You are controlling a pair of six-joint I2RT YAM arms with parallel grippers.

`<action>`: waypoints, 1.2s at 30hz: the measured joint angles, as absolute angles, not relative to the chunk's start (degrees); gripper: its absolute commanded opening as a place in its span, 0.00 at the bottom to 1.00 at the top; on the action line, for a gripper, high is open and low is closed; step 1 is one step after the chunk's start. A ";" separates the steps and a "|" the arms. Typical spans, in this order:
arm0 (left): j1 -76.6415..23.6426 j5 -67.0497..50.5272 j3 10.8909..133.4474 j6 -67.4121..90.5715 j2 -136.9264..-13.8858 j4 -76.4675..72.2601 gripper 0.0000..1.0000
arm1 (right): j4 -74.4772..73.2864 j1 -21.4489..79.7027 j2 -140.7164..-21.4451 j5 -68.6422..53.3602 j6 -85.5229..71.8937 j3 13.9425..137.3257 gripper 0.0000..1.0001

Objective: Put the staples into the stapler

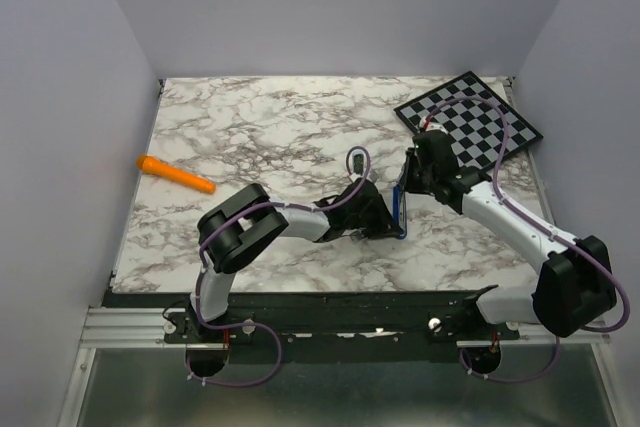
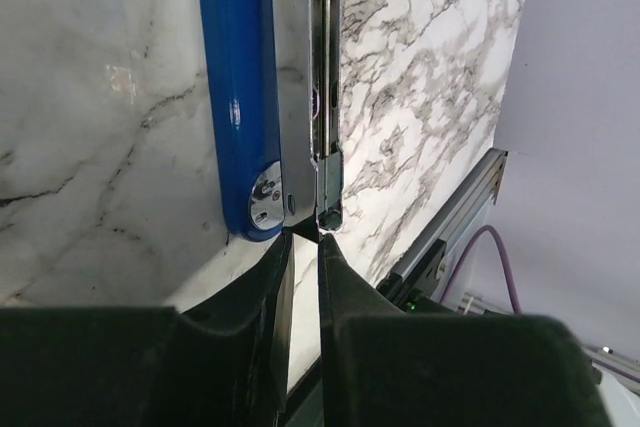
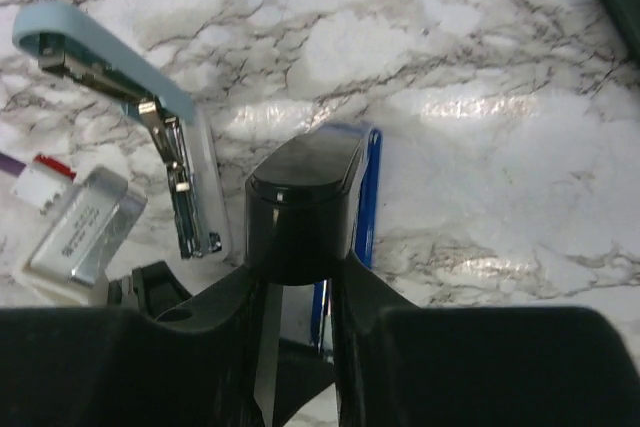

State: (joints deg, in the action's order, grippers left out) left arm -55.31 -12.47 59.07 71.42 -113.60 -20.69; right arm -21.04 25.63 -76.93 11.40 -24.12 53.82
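The stapler (image 1: 400, 209) lies opened out at the table's middle, between my two grippers. Its dark blue base (image 2: 235, 97) runs beside the silvery channel (image 2: 318, 67). In the right wrist view a separate light blue stapler lies at the upper left. My left gripper (image 2: 306, 237) has its jaws drawn to a thin slit, tips pinching the channel's front end. My right gripper (image 3: 300, 272) is closing on a glossy black rounded end of the stapler, with the blue base edge (image 3: 368, 187) just behind. No staples show in any view.
An orange pen-like stick (image 1: 175, 174) lies at the left. A checkerboard (image 1: 468, 122) sits at the back right. A small dark object (image 1: 355, 159) stands behind the left gripper. The metal rail (image 2: 450, 217) runs along the table's near edge.
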 measured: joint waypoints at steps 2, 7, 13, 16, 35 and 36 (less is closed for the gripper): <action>-54.98 -12.40 59.07 71.42 -113.60 -21.21 0.20 | -23.38 26.72 -75.57 10.41 -25.56 52.99 0.24; -54.54 -11.20 58.54 71.37 -114.10 -21.23 0.20 | -26.65 28.45 -73.58 8.91 -28.21 51.55 0.24; -54.33 -10.87 58.37 71.37 -115.09 -21.12 0.20 | -26.83 29.32 -72.34 8.80 -30.46 49.98 0.23; -54.33 -10.87 58.37 71.35 -115.09 -21.17 0.20 | -26.74 29.32 -72.31 8.82 -31.24 48.23 0.23; -51.53 -1.65 54.76 57.52 -89.58 -15.90 0.70 | -35.00 29.15 -77.82 13.02 -31.48 62.74 0.73; -50.63 -0.71 53.71 56.66 -87.20 -15.55 0.78 | -35.55 29.02 -79.59 13.06 -31.68 64.31 0.73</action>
State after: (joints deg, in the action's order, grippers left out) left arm -50.63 -0.71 53.71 56.66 -87.20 -15.55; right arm -35.55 29.02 -79.59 13.06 -31.68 64.31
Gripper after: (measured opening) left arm 0.619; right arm 0.731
